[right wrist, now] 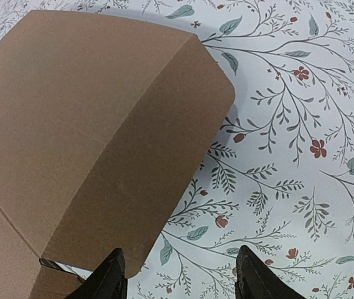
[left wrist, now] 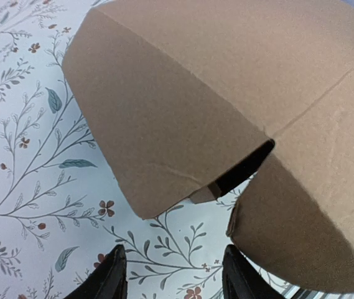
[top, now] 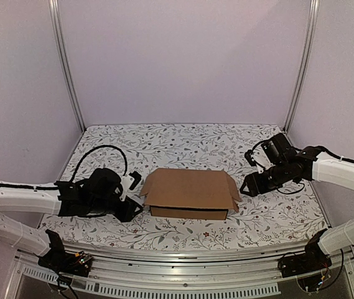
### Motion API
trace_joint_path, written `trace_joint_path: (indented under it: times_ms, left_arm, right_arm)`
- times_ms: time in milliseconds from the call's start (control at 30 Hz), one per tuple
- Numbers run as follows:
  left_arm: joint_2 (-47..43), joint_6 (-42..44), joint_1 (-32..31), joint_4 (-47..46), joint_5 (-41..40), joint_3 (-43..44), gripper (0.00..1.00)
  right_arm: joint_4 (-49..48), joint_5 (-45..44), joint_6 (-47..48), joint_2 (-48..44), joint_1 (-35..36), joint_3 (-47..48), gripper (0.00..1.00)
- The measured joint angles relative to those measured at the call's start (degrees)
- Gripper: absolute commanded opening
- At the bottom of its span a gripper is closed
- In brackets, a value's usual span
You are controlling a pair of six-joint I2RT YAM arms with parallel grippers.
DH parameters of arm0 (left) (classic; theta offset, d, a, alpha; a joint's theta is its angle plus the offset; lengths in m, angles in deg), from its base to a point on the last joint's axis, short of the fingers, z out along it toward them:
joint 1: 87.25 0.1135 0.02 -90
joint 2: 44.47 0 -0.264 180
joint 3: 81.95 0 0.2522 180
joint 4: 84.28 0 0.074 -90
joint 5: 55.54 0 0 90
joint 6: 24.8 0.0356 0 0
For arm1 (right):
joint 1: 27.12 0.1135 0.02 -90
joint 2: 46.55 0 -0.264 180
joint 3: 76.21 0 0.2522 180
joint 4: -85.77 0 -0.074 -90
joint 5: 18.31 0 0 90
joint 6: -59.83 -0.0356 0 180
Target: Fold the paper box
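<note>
The box point(top: 188, 190) sits folded on the floral cloth point(top: 183, 146) about midway between the two arms, nearer the front edge than the back wall. It is a shallow brown cardboard rectangle, its long side facing the arm bases. The lid lies down over the base, with a thin dark gap along the front edge where the two meet. At each short end a rounded flap flares outward and down instead of lying flat against the side. The left gripper point(top: 134, 194) hangs just beside the box's left end, pointing at it. In the left wrist view its fingers point(left wrist: 110, 277) stand apart with only cloth between them. The left flap lies just beyond the tips, and a dark slot shows where that flap meets the front wall. The right gripper point(top: 246, 185) is close to the right end, also aimed at the box. In the right wrist view its fingers point(right wrist: 251, 274) are spread with mostly cloth between them. The rounded corner of the right flap reaches down near the tip of the finger on the left of that view; whether they touch I cannot tell. Neither gripper holds anything
</note>
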Motion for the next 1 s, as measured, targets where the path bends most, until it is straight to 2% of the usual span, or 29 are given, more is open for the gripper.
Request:
trace_joint_path:
  times_ms: [200,600,1000]
  left_arm:
    - [1.4,2.25,-3.1,2.62,-6.99,1.29,0.51]
    - [8.02,6.93,-7.41,5.68,-20.72,10.08,0.51]
    - [6.82,13.53,-7.63,4.28,-22.64,13.03,0.49]
  right_arm:
    - [-1.55,1.29,-0.04,0.33,0.02,0.0,0.59]
    - [-2.75,2.58,-0.07,0.35,0.0,-1.44,0.6]
    - [-2.71,3.41,-0.85,-2.16,0.02,-2.21,0.61]
